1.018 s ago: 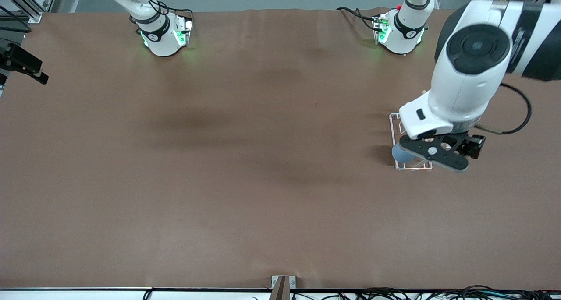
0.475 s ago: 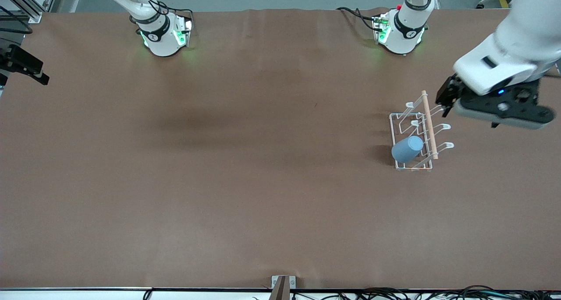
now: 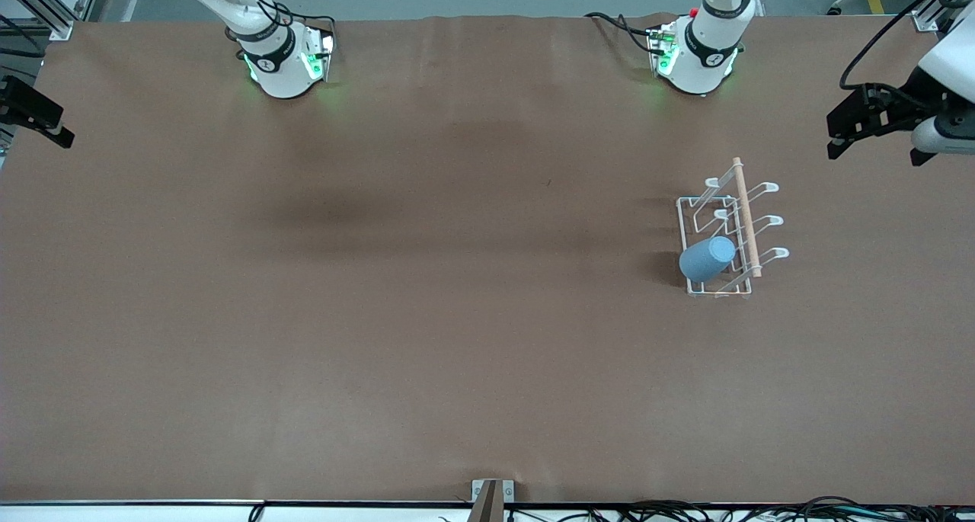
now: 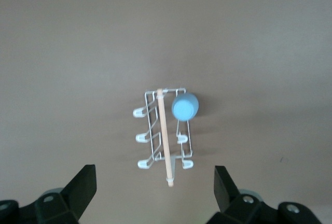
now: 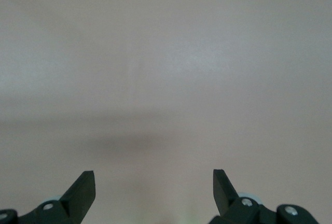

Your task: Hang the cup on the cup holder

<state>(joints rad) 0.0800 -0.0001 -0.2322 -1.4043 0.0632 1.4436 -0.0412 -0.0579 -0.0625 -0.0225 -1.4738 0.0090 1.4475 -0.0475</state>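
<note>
While on holder (image 3: 716, 225), cup (image 3: 707, 259).

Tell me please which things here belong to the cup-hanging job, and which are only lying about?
Job:
- cup, on a cup holder prong
- cup holder
- left gripper, open, empty, up near the left arm's end
- right gripper, open, empty, waiting

Lying about:
- nothing else on the table

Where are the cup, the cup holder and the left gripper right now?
cup (image 3: 708, 258): front view, on its light-blue side wall.
cup holder (image 3: 745, 216): front view, on the wooden dowel along its top.
left gripper (image 4: 155, 189): left wrist view, midway between its open fingertips, above the table.
</note>
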